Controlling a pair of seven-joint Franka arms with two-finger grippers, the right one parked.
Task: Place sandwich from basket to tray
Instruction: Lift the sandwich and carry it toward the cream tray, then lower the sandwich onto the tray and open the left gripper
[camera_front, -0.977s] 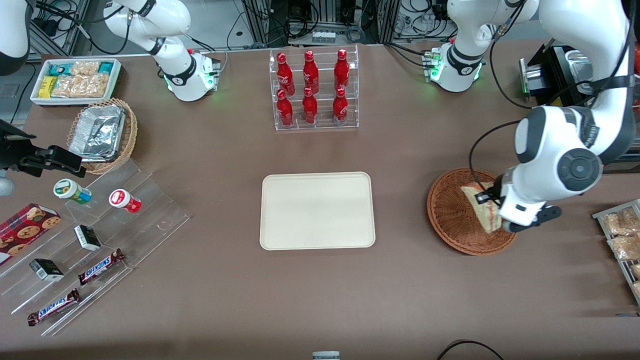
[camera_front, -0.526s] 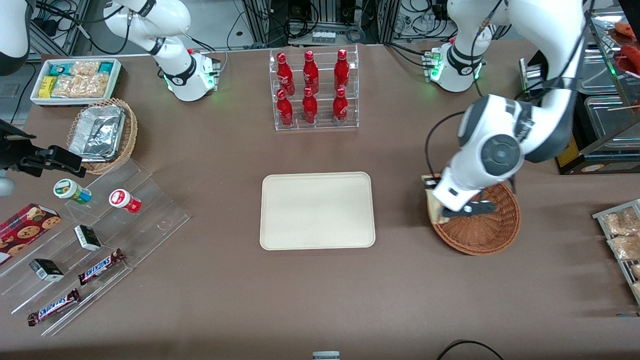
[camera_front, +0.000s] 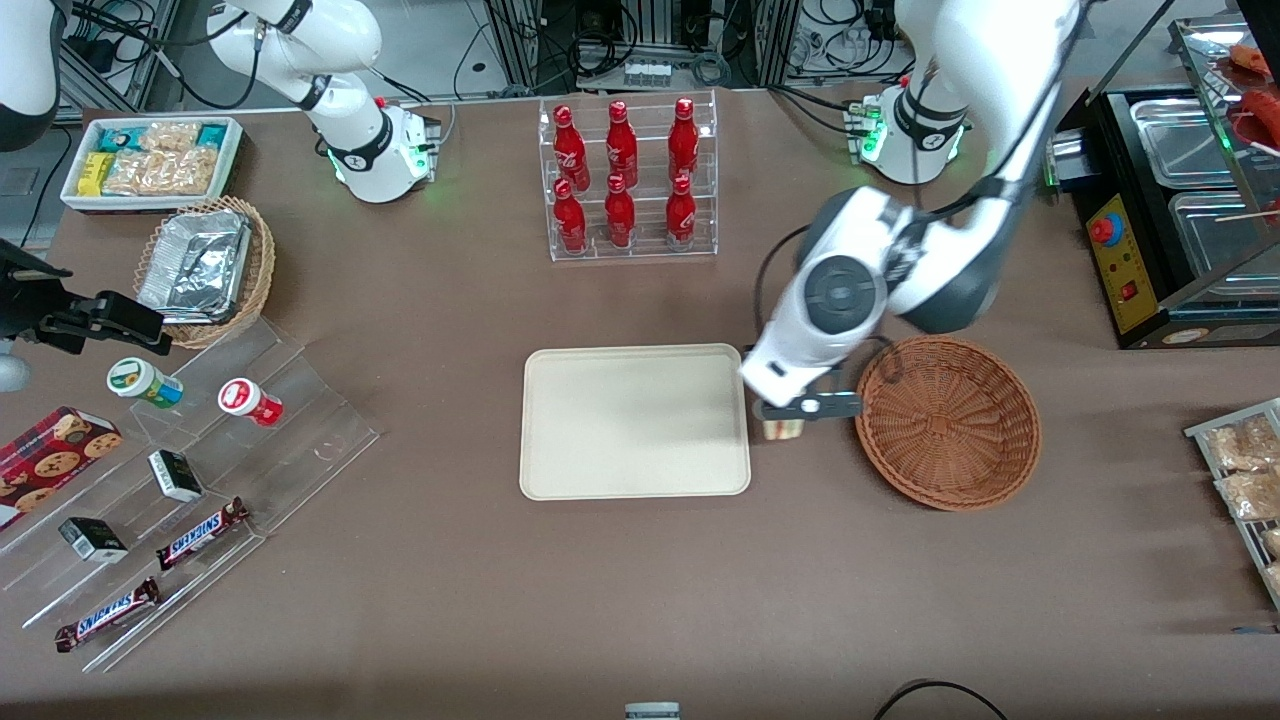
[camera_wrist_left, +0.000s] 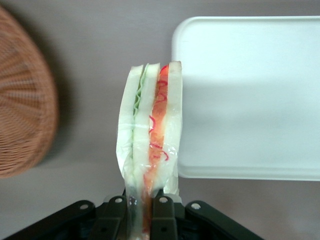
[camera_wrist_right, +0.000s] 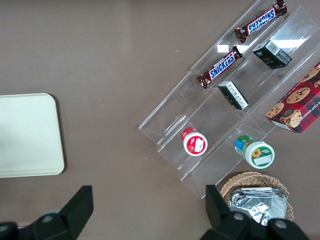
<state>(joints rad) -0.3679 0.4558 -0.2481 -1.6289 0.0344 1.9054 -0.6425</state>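
Nearest the front camera, toward the parked arm's end of the counter (camera_front: 620, 600), you had a stepped clear acrylic rack (camera_front: 190, 480) holding two glossy Snickers bars (camera_front: 150, 570), small dark boxes and two round lidded cups, one red (camera_front: 248, 400) and one green (camera_front: 145, 382). A red box of cookies (camera_front: 50, 460) lay beside it.

At mid-counter sat the tray (camera_front: 634, 421), a flat, smooth cream rectangle with rounded corners and a low rim; nothing lay in it. Just beside its edge, on the working arm's side, your tool (camera_front: 790, 415) hung over the bare brown counter between tray and basket. Its black fingers (camera_wrist_left: 162, 212) were clamped on the sandwich (camera_wrist_left: 150, 135), a thin wedge in clear wrap held on edge, with pale bread slices, a green layer and a red-orange layer showing along the cut side. The sandwich was out of the basket and not yet on the tray.

The basket (camera_front: 947, 421), a round, shallow bowl of reddish-brown woven wicker, stood near the tool and held nothing.

Farther from the camera, a lighter wicker basket (camera_front: 205, 268) held crinkled silver foil, and a white bin (camera_front: 152, 160) held snack packets. Farthest, a clear tiered stand (camera_front: 628, 180) carried six shiny red bottles.
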